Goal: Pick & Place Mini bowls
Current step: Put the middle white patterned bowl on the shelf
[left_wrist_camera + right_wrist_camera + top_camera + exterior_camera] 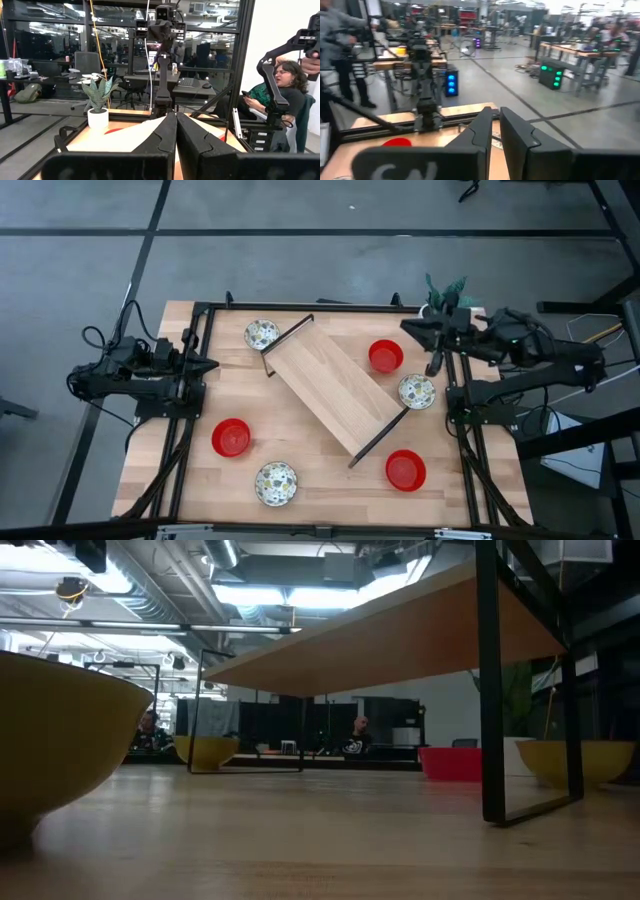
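Six mini bowls are spread over the counter (330, 490) around a slanted wooden shelf (335, 390): red ones (231, 437) and speckled ones (276, 483). Left end effector (208, 365) is pressed together, empty, at the counter's left edge. Right end effector (410, 326) is nearly closed, holding nothing, at the far right.
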